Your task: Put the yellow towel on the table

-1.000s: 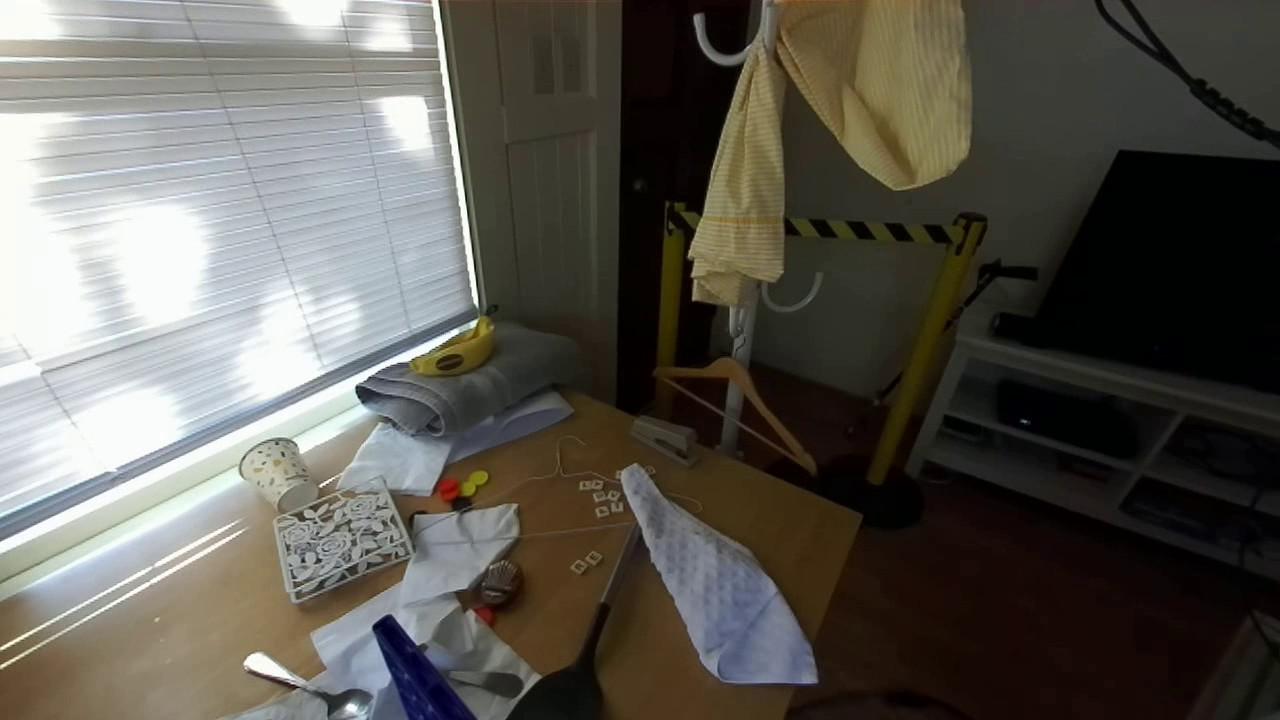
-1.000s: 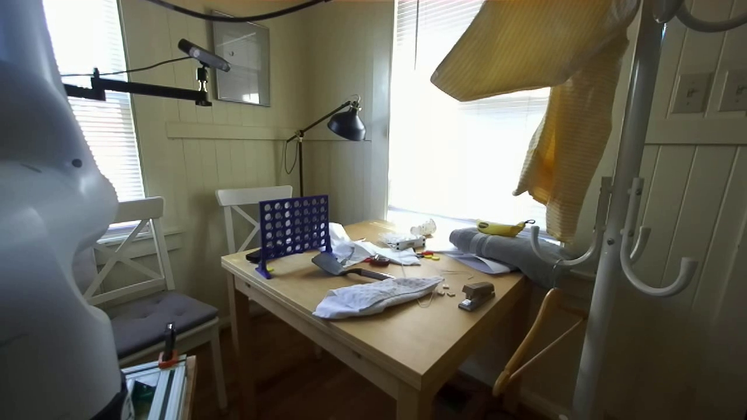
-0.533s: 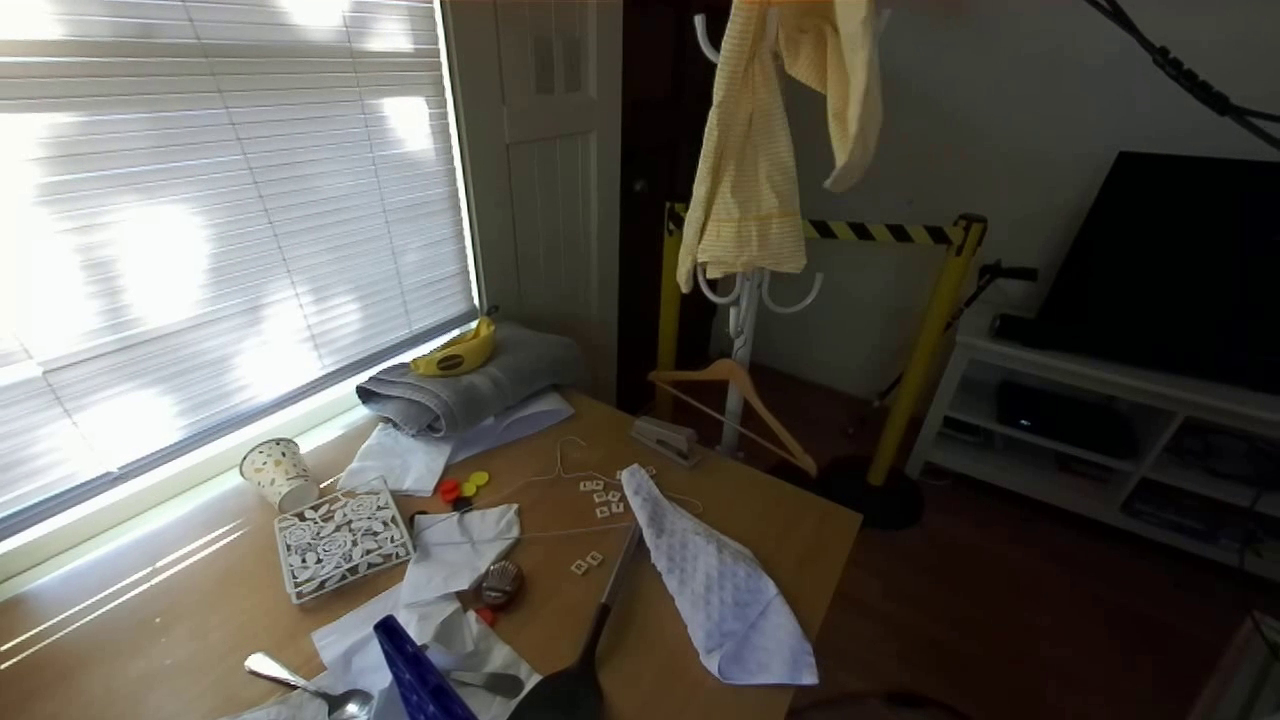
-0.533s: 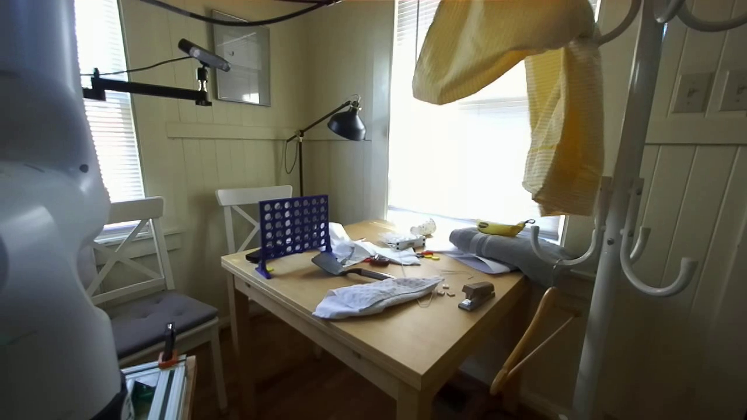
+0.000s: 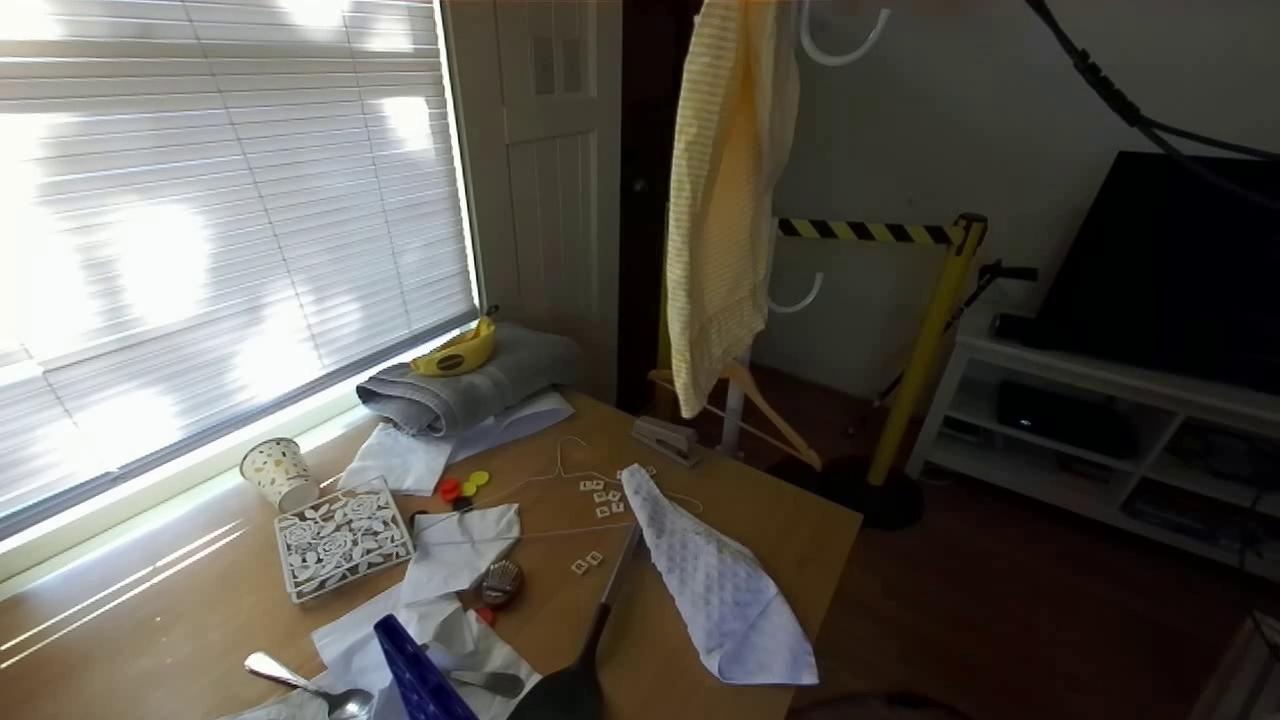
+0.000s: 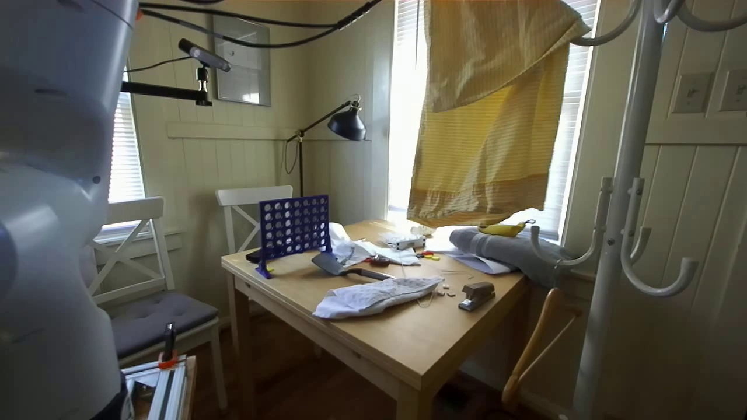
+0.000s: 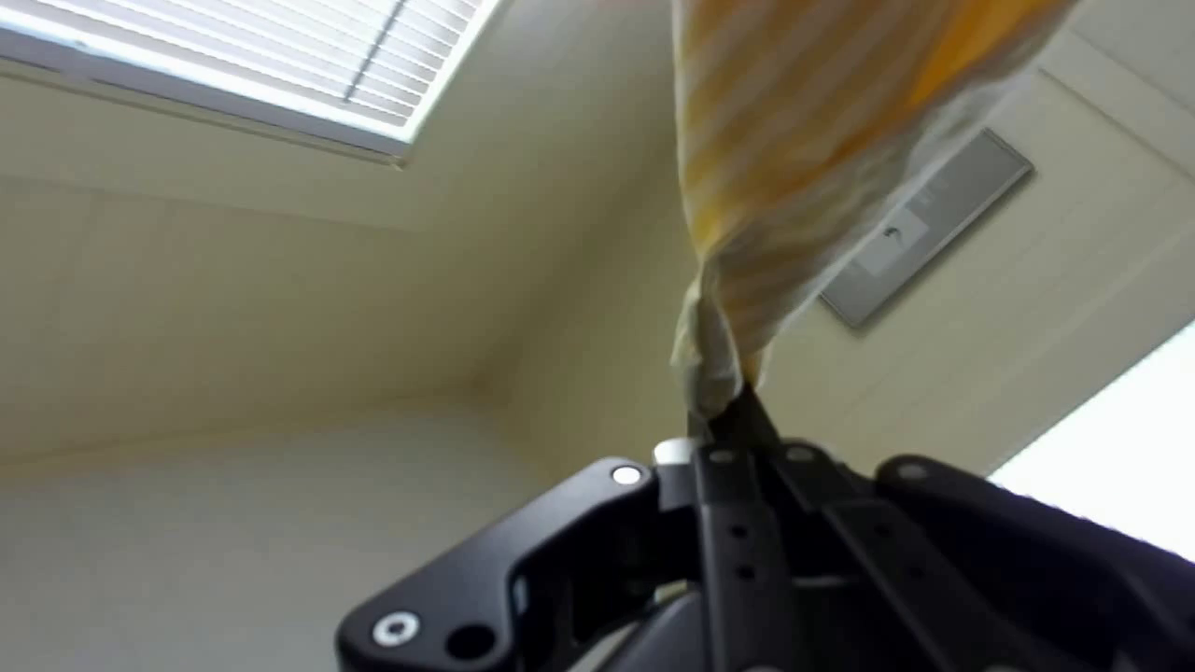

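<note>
In both exterior views, a brown wooden table (image 6: 408,338) with squared corner, set close to a bright window (image 6: 405,146) with blinds (image 5: 130,250). Around, pale panelled walls (image 6: 338,64) and a dark floor (image 5: 960,610); well apart from the table, a white TV stand (image 5: 1050,366) with a black screen (image 5: 1180,270).

In the air, clear of the table and in front of the window in an exterior view, the yellow towel (image 6: 496,140), long and limp, with one layer folded over another. In the wrist view, the gripper (image 7: 728,411) clenched, with a bunched bit of this towel pinched inside.

On the table, many things: a folded grey cloth (image 5: 520,375) with a yellow banana-shaped pouch (image 5: 455,352) on top, a tipped paper cup (image 5: 278,475) just beside a white flowered rack (image 5: 345,540), letter tiles (image 5: 601,497) near a stapler (image 5: 665,438), a narrow patterned cloth (image 5: 715,590) close to the edge with a black spatula (image 5: 597,632) beside it, and a blue game frame (image 6: 295,227) standing upright. Just beside the towel, standing in the way, a white coat rack (image 6: 635,128) with curved hooks (image 6: 659,290) and a wooden hanger (image 6: 528,346) hanging low.

In an exterior view, hanger and striped barrier tape (image 5: 870,231) partly covered by the towel. Towel top cut off at the upper border in every view; robot arm (image 6: 58,245) cut off at the side. Cannot tell about contact between towel and nearest hook.
</note>
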Robot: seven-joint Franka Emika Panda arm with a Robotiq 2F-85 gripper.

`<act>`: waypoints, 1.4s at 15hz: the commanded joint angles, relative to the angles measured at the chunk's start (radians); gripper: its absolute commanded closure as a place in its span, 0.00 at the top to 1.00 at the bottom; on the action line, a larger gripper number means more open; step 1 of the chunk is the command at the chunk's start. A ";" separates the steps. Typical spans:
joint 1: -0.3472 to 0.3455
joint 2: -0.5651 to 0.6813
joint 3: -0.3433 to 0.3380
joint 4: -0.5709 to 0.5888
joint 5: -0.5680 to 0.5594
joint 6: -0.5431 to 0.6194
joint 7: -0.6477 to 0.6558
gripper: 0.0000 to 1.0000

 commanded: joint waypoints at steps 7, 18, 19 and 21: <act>0.003 0.220 0.122 0.226 0.047 -0.458 0.059 0.00; 0.089 0.203 0.062 0.197 -0.127 -0.423 0.097 0.00; 0.133 0.238 0.060 0.256 -0.198 -0.417 0.130 0.00; 0.201 0.250 0.066 0.278 -0.330 -0.432 0.175 0.00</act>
